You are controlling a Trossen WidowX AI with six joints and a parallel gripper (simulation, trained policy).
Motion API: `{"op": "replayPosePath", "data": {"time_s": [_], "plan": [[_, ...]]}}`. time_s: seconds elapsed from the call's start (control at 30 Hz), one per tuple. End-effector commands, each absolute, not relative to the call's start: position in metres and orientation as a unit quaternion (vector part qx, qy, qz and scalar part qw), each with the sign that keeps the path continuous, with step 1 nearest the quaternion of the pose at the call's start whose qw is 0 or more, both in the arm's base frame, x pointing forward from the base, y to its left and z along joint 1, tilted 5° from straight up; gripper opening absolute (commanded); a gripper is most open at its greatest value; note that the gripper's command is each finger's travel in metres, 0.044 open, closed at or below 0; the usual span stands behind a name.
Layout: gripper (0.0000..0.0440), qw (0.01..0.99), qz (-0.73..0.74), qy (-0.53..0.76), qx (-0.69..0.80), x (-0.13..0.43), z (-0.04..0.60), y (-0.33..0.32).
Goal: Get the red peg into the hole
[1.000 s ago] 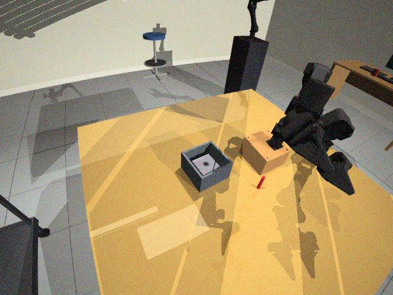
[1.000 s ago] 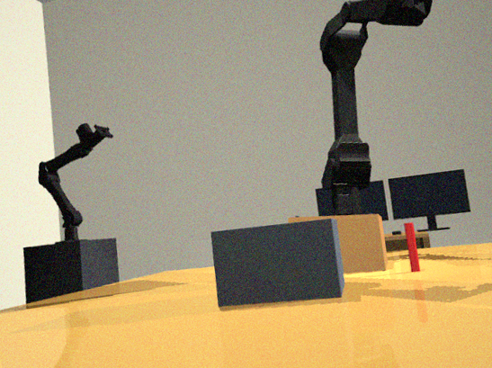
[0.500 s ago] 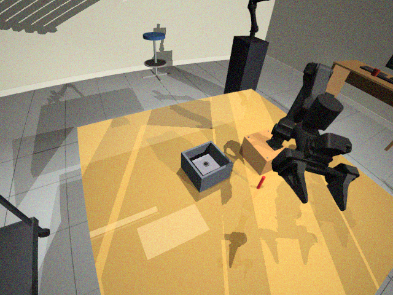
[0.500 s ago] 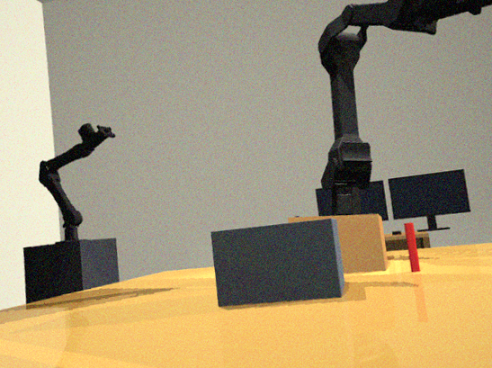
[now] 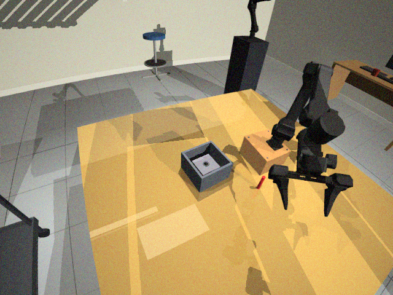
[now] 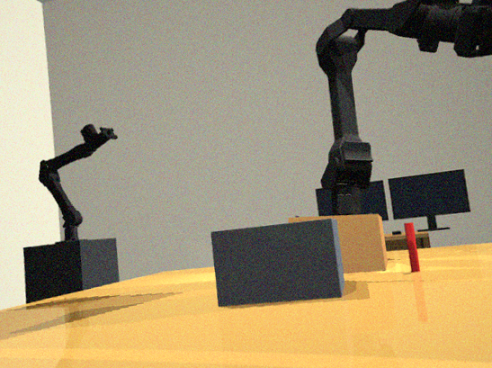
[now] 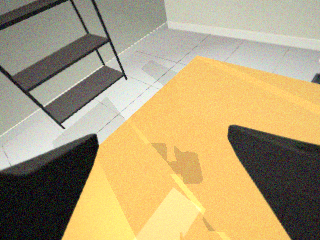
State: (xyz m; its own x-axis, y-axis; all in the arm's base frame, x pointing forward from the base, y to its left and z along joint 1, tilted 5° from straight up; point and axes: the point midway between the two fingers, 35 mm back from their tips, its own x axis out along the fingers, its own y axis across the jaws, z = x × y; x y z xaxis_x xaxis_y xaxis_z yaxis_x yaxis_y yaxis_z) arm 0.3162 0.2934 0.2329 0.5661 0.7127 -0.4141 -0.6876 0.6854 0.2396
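The red peg [image 5: 260,182] [image 6: 412,246] stands upright on the table, a little apart from the arm's base block. The grey open box [image 5: 217,176] [image 6: 276,263] stands on the table beside the base block. In the top view the light plate [image 5: 213,160] with its round hole shows at the bottom of the box, and no peg shows in it. My gripper [image 5: 306,212] [image 7: 163,135] is wide open and empty, held high above the table. Its fingertips are out of frame in the exterior view. The peg and box do not show in the wrist view.
The orange base block [image 5: 254,153] [image 6: 362,242] carries the arm, close to both the box and the peg. The yellow table [image 5: 114,177] [image 6: 165,352] [image 7: 250,100] bears patches of light and shadow. A shelf [image 7: 82,95] stands beyond the table edge in the wrist view.
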Motion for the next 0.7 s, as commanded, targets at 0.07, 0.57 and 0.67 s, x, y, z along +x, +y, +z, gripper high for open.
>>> {"op": "replayPosePath", "data": {"time_s": [0.07, 0.57, 0.67], "plan": [[0.0440, 0.879, 0.355, 0.313, 0.055, 0.304, 0.210, 0.283], [0.0440, 0.841, 0.188, 0.491, 0.130, 0.266, 0.143, 0.238], [0.0440, 0.830, 0.148, 0.519, 0.143, 0.258, 0.132, 0.227]]}}
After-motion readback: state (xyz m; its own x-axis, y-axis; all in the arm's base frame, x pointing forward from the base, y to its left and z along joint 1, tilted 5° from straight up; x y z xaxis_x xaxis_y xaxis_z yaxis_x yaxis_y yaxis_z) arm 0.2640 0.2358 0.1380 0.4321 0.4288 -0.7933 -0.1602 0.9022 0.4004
